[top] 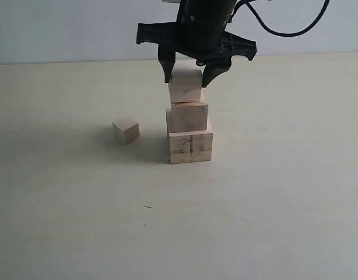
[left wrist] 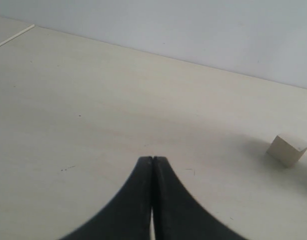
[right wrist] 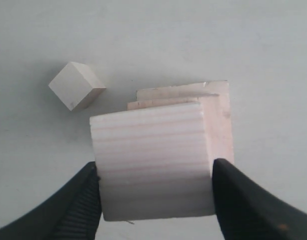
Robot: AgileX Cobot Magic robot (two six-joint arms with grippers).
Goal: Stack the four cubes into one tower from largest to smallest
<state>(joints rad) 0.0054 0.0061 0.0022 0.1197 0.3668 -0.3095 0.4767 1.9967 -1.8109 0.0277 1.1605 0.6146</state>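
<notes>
Tabletop (top: pixel 255 221) is lying pale and bare up front, and just behind it the tower (top: pixel 189 125) is standing mid-scene. The largest cube (top: pixel 190 147), with a dark seam running down its face, is sitting at the base. The second cube (top: pixel 189 116) is resting on it, shifted a touch to the left in the exterior view. On top, the third cube (top: pixel 185 87) is meeting the second cube's upper face, though I cannot tell whether it is fully resting there.

The right gripper (top: pixel 188 80) is coming in from above, its black fingers (right wrist: pixel 88 200) spread wide and pressing against opposite sides of that third cube (right wrist: pixel 153 165), so it is clamping the block.

Off to the left, the smallest cube (top: pixel 126 129) is sitting alone on the table, near the tower but apart from it.

The left gripper (left wrist: pixel 152 159) is hanging over bare table, jaws pressed together and gripping nothing, with the smallest cube (left wrist: pixel 287 150) well off to one side. Farthest back, a grey wall (top: pixel 62 29) is closing the scene.
</notes>
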